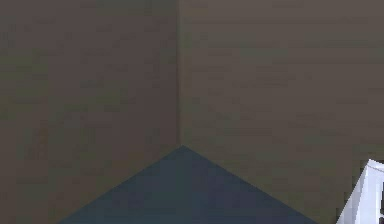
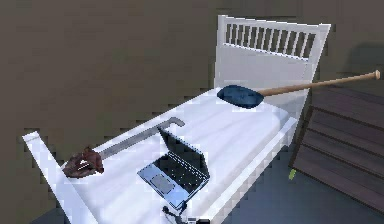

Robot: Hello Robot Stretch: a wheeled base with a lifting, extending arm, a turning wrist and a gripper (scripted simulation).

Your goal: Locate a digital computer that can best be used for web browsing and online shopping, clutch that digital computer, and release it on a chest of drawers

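Reaching out could knock shut the open laptop (image 2: 174, 170) on the bed (image 2: 230, 125), just beyond the jaws (image 2: 181, 212); I cannot tell their state.

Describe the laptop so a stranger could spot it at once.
Find the white bed with the slatted headboard. On its mattress, at the end away from that headboard, stands an open laptop. Its raised dark screen and grey keyboard set it apart from the reddish-brown lump beside it and the dark blue pillow.
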